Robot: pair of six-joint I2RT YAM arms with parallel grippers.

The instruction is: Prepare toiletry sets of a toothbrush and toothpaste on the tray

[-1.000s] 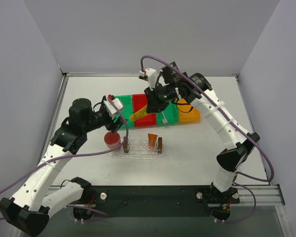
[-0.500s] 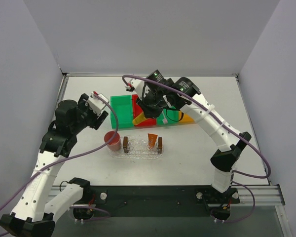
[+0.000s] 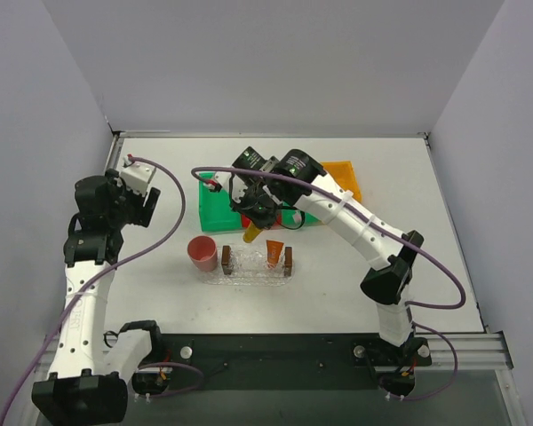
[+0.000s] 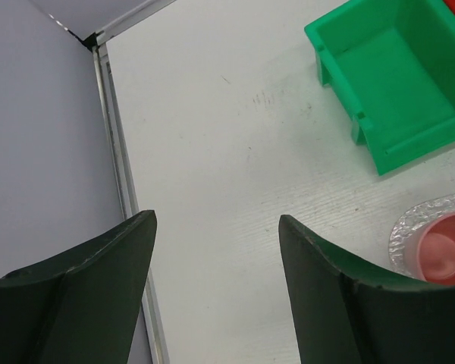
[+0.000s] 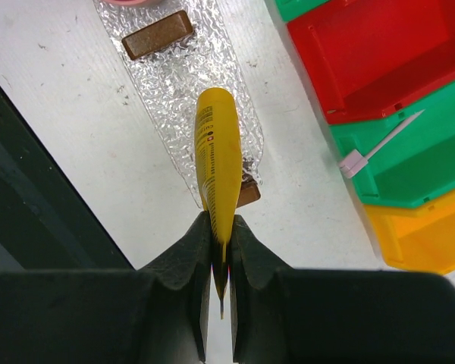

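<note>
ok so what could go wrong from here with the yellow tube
The right gripper pinches the yellow tube only by its thin flat end, so it could swing or slip. The orange tube sits on the tray close by; lowering could knock it over.

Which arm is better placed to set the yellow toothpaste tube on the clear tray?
Right. The right jaws are shut on the yellow tapered toothpaste tube, well above the clear plastic tray with brown end blocks. The left jaws are open, empty, by the left edge of the table.
</note>
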